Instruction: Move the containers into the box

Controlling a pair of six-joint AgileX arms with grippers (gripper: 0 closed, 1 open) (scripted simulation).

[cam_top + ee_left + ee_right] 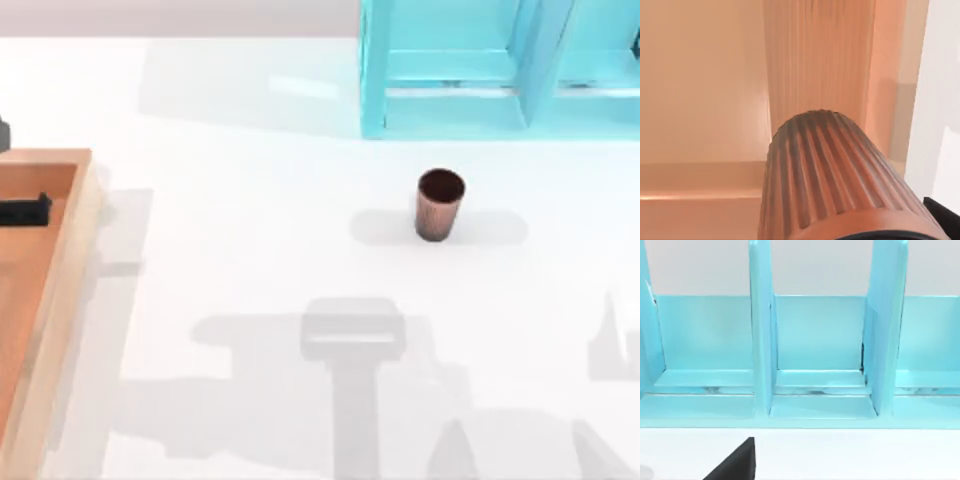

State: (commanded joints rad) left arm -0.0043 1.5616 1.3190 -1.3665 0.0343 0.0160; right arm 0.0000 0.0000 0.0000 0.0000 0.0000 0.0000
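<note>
One copper cup [438, 204] upright at the white counter's [260, 230] upper middle, below the blue shelf [450, 70], a second ribbed cup [830, 180] over the box [45, 270] at far left, held in the left pincer's [25, 210] grip.

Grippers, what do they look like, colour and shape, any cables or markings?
The left gripper appears in the top view as a plain matte black, blocky bar. The right gripper appears in its wrist view as a black, sharp-edged wedge. What can be seen of either has no cables, markings or other colours.
</note>
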